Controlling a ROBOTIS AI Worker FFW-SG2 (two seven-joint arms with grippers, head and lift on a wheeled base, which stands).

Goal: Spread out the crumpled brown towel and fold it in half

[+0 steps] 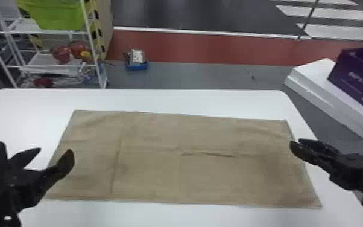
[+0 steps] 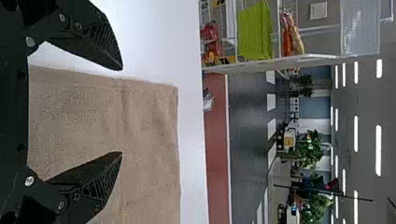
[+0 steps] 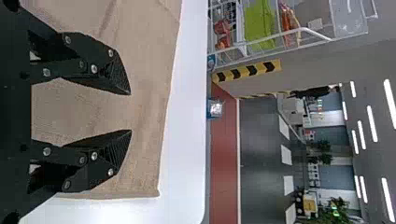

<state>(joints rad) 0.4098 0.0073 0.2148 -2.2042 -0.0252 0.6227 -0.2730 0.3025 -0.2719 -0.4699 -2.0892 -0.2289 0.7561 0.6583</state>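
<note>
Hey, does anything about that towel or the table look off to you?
Nothing serious. The towel lies flat on the table, with no spill or tear visible. The one small oddity is a raised wrinkle near its middle, plus a crease toward the left end.

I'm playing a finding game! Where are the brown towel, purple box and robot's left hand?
Brown towel [image 1: 172,169]: head view, near its middle.
Purple box [image 1: 355,80]: head view, its printed side.
Left hand [image 2: 120,111]: left wrist view, midway between its open fingertips.

Brown towel [image 1: 159,175], white table [image 1: 165,101], lime-green cloth, perhaps [image 1: 61,15], yellow-and-black stripes [image 3: 247,70]
</note>
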